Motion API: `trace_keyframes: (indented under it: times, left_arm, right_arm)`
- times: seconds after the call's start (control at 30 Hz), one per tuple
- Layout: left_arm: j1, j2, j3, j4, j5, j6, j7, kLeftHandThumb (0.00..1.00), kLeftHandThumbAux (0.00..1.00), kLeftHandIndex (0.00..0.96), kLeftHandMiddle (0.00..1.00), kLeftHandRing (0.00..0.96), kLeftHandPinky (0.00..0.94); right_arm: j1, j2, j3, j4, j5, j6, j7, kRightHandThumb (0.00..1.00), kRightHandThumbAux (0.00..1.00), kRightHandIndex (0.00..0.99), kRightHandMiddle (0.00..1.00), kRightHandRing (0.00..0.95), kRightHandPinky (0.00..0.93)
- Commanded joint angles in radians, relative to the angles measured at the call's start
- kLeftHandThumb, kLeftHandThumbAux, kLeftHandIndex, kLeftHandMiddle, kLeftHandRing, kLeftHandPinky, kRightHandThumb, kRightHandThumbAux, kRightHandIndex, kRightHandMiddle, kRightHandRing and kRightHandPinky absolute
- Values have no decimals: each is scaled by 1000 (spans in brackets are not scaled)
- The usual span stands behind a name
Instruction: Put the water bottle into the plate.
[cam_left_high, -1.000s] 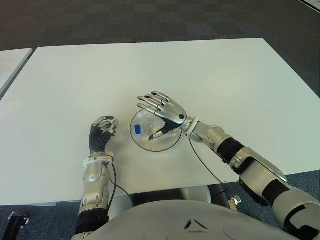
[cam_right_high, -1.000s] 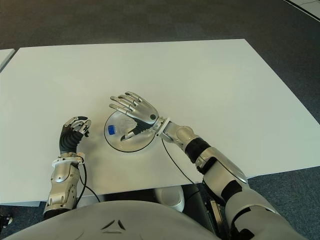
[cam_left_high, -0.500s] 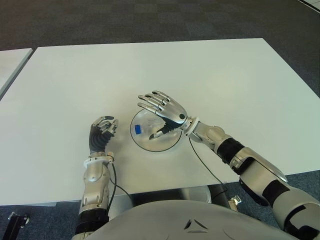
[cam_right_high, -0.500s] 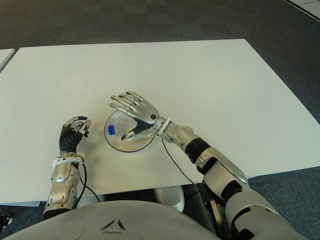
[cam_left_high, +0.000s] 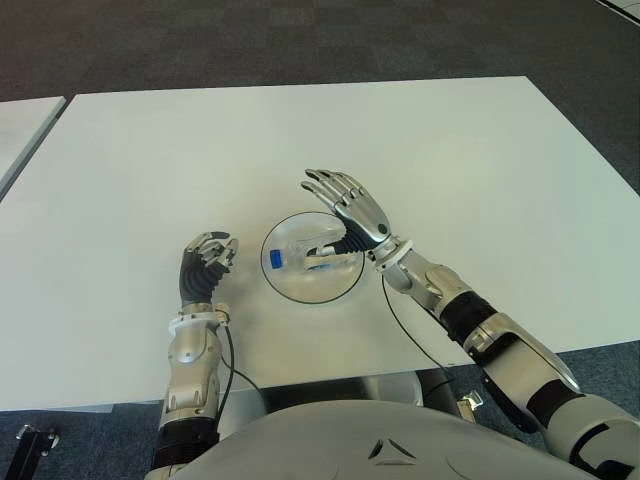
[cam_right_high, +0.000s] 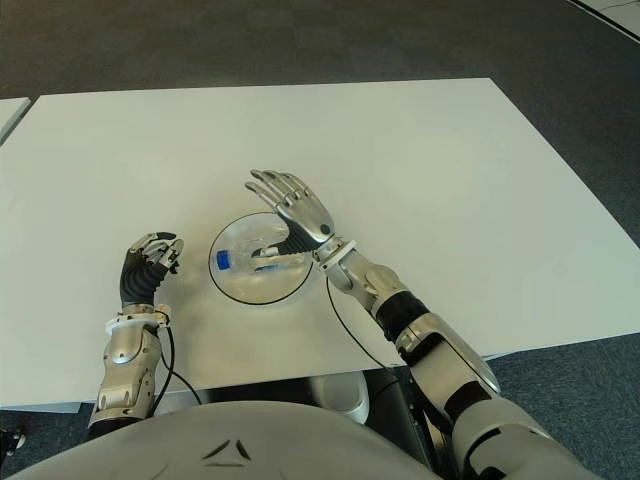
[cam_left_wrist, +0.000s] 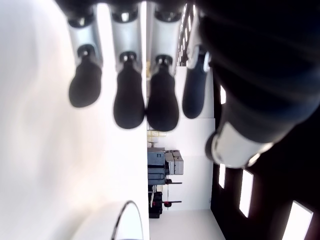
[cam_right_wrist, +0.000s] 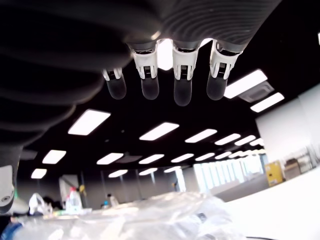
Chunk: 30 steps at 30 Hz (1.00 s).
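Note:
The clear plastic water bottle (cam_left_high: 303, 254) with a blue cap lies on its side inside the round glass plate (cam_left_high: 300, 297). My right hand (cam_left_high: 348, 210) hovers over the plate's right rim, fingers spread and pointing away, holding nothing. Its thumb stays close to the bottle's body; I cannot tell if they touch. The right wrist view shows the straight fingers (cam_right_wrist: 182, 90) above the crinkled bottle (cam_right_wrist: 150, 217). My left hand (cam_left_high: 205, 262) shows to the left of the plate, fingers curled and holding nothing. Its wrist view catches the plate's rim (cam_left_wrist: 127, 220).
The white table (cam_left_high: 450, 150) spreads wide behind and to both sides of the plate. A second white table (cam_left_high: 20, 125) edge shows at the far left. Dark carpet lies beyond the table's far edge.
My right hand has swung to the right, from over the plate's middle to its right rim, uncovering the bottle, which stays lying in the plate. The left hand has not moved.

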<state>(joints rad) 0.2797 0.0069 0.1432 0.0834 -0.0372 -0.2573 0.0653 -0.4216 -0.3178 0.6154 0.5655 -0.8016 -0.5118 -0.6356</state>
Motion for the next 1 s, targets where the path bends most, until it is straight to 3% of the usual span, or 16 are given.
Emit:
trace_keyframes:
  times: [0.03, 0.17, 0.27, 0.47, 0.63, 0.9, 1.0]
  left_arm:
    - [5, -1, -3, 9, 7, -4, -2, 702, 720, 434, 724, 711, 717]
    - [6, 1, -4, 7, 3, 2, -7, 702, 721, 433, 725, 712, 718]
    - [6, -1, -3, 4, 0, 12, -4, 702, 721, 433, 723, 709, 714]
    - [7, -4, -2, 6, -4, 9, -3, 703, 720, 434, 724, 711, 718]
    - [5, -2, -5, 15, 1, -8, -5, 702, 721, 434, 724, 713, 723]
    - [4, 8, -7, 20, -10, -12, -26, 701, 721, 433, 728, 716, 718]
    - [3, 10, -4, 26, -18, -19, -38, 701, 721, 433, 731, 719, 722]
  right_arm:
    - [89, 6, -90, -69, 190, -53, 123, 131, 578, 0, 0, 0, 0]
    - [153, 51, -164, -111, 357, -53, 216, 150, 640, 0, 0, 0, 0]
    - [202, 95, -220, -134, 464, -22, 266, 192, 719, 0, 1, 1, 60]
    - [253, 167, -306, -156, 557, 6, 304, 266, 819, 31, 41, 43, 116]
    - [266, 222, -377, -123, 635, -36, 331, 339, 902, 95, 98, 97, 185]
    - [278, 257, -457, -81, 750, -67, 450, 421, 908, 197, 153, 144, 229]
    - [285, 267, -486, -69, 790, -63, 497, 430, 914, 259, 222, 194, 273]
